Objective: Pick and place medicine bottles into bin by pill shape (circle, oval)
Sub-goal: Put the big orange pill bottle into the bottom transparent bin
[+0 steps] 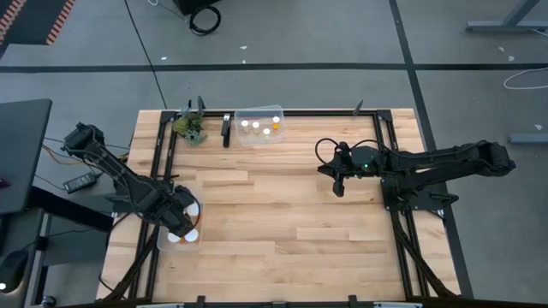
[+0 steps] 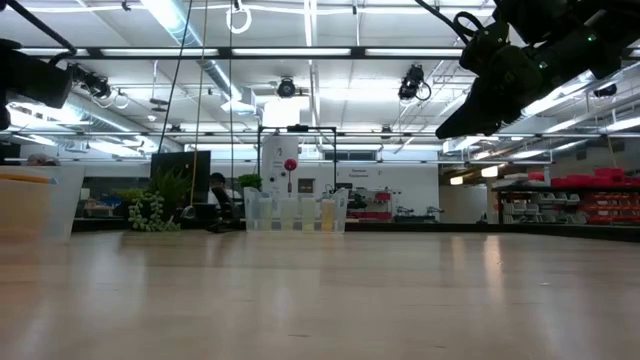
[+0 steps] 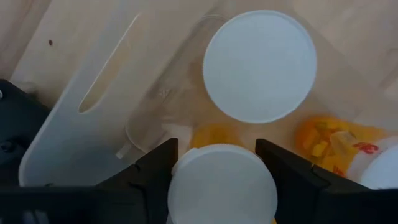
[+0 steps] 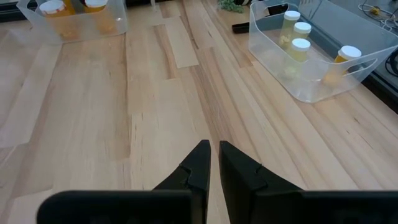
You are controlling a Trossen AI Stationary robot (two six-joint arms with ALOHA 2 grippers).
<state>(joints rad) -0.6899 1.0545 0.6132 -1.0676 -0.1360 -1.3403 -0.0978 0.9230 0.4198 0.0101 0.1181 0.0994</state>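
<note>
Your left gripper (image 3: 217,180) sits inside the near clear bin (image 1: 163,239), fingers either side of a white-capped medicine bottle (image 3: 222,185). Your right gripper (image 1: 339,190) hovers mid-table, fingers pressed together. Four bottles (image 1: 259,127) stand in the far bin (image 1: 259,137).

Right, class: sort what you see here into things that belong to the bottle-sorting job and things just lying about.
Part of the job:
- medicine bottles
- far clear bin
- near clear bin
- left gripper, fingers either side of a white-capped bottle

Just lying about:
- small green plant
- black bar
</note>
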